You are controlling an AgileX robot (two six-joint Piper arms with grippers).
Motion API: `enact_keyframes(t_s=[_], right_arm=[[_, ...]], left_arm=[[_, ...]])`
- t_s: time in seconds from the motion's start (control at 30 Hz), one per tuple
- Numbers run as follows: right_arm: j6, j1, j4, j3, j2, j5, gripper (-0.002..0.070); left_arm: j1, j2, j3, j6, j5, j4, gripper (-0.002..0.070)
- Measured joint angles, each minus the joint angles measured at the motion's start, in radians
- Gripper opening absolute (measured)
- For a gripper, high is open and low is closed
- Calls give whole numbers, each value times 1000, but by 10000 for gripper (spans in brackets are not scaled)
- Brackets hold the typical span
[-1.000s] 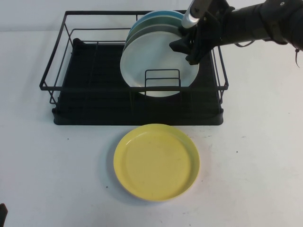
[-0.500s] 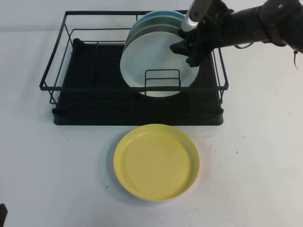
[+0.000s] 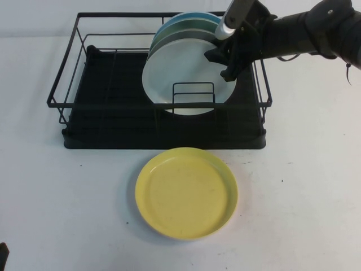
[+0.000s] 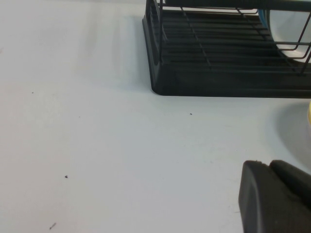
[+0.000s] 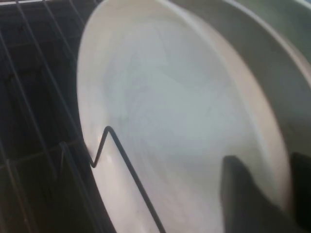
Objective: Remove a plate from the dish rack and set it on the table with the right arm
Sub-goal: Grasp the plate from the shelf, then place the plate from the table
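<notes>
The right gripper [image 3: 228, 61] was up at the far right end of the dish rack [image 3: 163, 84], right on the top right edge of the plate [image 3: 186, 79]. In the right wrist view one dark finger [image 5: 243, 199] lay on the plate's front face and the other sat behind its rim, so the fingers were spread with the rim between them. I could not tell if they were squeezing it yet.

The plate stood on its edge, leaning back on the grey and blue plates [image 3: 183, 25] behind it. A small wire holder [image 3: 193, 95] stood in front of it. From the hand, the plate hung down and to the side, so I think it must come up.

The yellow plate [image 3: 186, 193] lay flat on the table [image 3: 304, 186], nearer to me than the hand.

The left gripper [image 4: 274, 196] rested far off, low over the table; I cannot tell its fingers.
</notes>
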Motion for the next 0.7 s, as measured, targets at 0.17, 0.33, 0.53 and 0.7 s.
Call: enact_keyframes(t_s=[0.17,0.33,0.53,0.7], right_arm=[[-8,0,-2,0,0,-30,62],[-2,0,-8,0,-35,-28,62],[6,0,-10,0,-147,-20,57],[70,2,-40,0,-249,19,56]], left_arm=[[0,0,0,0,0,0,-4],[0,0,0,0,0,0,-4],[0,0,0,0,0,0,-4],[0,0,0,0,0,0,-4]])
